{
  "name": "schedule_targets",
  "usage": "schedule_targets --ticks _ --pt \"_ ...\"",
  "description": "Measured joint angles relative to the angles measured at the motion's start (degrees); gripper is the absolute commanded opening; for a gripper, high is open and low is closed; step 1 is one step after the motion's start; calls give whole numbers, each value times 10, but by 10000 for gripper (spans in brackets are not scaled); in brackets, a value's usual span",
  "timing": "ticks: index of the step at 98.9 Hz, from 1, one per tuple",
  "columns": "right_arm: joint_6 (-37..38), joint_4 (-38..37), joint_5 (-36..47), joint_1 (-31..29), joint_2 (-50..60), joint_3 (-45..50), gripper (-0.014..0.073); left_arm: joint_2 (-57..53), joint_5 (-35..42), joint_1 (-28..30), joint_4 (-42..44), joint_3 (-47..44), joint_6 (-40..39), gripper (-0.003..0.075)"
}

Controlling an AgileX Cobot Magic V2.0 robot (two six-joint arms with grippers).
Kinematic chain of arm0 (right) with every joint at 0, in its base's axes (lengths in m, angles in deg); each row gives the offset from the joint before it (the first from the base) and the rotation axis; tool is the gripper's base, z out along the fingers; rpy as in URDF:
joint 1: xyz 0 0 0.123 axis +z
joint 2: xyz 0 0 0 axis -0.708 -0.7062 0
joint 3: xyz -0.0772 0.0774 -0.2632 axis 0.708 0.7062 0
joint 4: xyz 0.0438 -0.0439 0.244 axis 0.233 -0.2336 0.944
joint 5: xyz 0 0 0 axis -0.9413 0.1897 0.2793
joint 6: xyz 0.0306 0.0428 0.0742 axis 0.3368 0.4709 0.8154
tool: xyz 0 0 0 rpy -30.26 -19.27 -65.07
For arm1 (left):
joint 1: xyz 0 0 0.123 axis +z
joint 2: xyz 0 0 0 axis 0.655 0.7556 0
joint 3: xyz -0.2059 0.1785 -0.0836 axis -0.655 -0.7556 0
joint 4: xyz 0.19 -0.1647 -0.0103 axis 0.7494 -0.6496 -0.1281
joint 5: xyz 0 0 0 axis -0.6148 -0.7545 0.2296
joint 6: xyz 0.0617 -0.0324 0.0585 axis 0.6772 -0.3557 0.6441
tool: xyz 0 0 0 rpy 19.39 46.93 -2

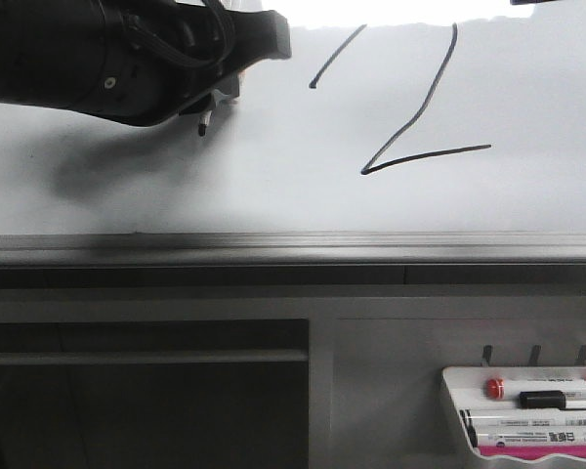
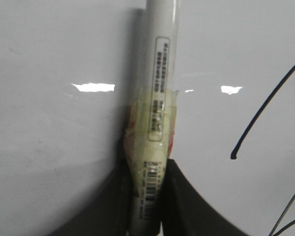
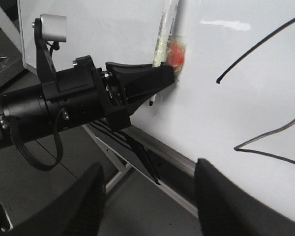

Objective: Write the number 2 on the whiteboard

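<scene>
The whiteboard (image 1: 273, 186) fills the upper front view. The number 2 (image 1: 422, 109) is drawn on it in thin black line: a long diagonal and a slanted base stroke, with a separate short stroke (image 1: 337, 57) to its left. My left gripper (image 1: 215, 93) is shut on a white marker (image 2: 157, 98) wrapped in tape. The marker tip (image 1: 203, 128) is left of the strokes, at or just off the board. The right wrist view shows the left gripper (image 3: 152, 78), the marker (image 3: 162, 39) and the strokes (image 3: 255, 50). My right gripper (image 3: 150, 196) is open and empty, above the board's lower edge.
The board's grey metal lower edge (image 1: 293, 244) runs across the front view. A small white tray (image 1: 456, 391) at the lower right holds several markers (image 1: 537, 420). A dark frame (image 1: 146, 391) lies below the board on the left.
</scene>
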Motion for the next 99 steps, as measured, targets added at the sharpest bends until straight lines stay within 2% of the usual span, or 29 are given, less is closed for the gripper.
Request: schedule_targets --ticks 14,26,35,62,68,74,79,85,93,96,98,99 --pt "0 0 1 0 0 0 362 0 -2 3 4 1 0 367" --pt "0 0 1 0 0 0 362 -1 -9 3 11 4 0 473" --pt "0 0 5 0 1 0 362 -11 -22 3 12 4 16 503" --pt "0 0 79 0 57 0 346 -118 -71 11 -6 -30 131 498" --pt "0 1 108 0 80 0 292 -155 -87 11 -6 -38 162 483" --pt "0 1 133 0 100 0 189 -200 -105 11 -6 -42 198 450" --pt "0 2 146 0 116 1 83 -235 -127 11 -6 -45 225 398" --pt "0 2 154 0 136 1 -71 -273 -152 11 -6 -48 251 295" --pt "0 2 160 0 159 12 -57 -325 -195 11 -6 -49 277 117" --pt "0 0 163 0 171 19 -56 -341 -210 11 -6 -49 282 21" --pt "0 -1 166 0 176 26 -56 -353 -220 11 -6 -49 286 -20" --pt "0 -2 168 0 182 31 -56 -357 -224 11 -6 -50 287 -17"
